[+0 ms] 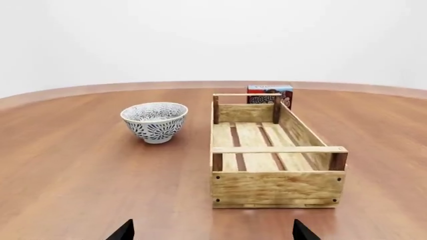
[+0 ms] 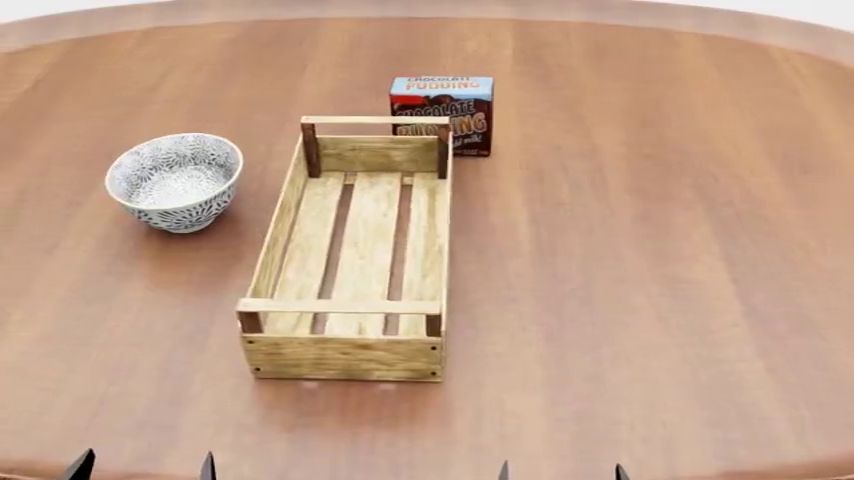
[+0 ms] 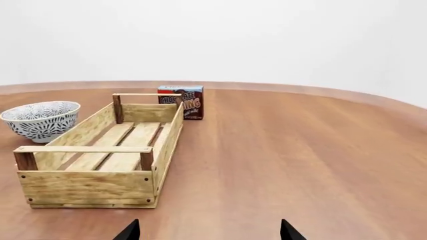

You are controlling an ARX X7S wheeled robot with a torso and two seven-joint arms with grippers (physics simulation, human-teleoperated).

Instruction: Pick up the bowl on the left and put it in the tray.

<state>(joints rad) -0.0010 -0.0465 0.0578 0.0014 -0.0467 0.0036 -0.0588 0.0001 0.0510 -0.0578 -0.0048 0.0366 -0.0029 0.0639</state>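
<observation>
Left gripper (image 2: 143, 466), jaws standing apart, sitting nearer; bowl (image 2: 174, 182) lying at twelve o'clock, tray (image 2: 267, 250) at one

Head looks down; both wrists face low across the tray (image 2: 350, 262).

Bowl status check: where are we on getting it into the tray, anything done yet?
Nothing is done yet. The bowl sits upright on the table, beside the tray and apart from it, and the tray's slats are bare. Nothing is in hand: the left gripper and right gripper are both open at the near edge, short of everything. Reaching, grasping, lifting and placing all remain.
</observation>
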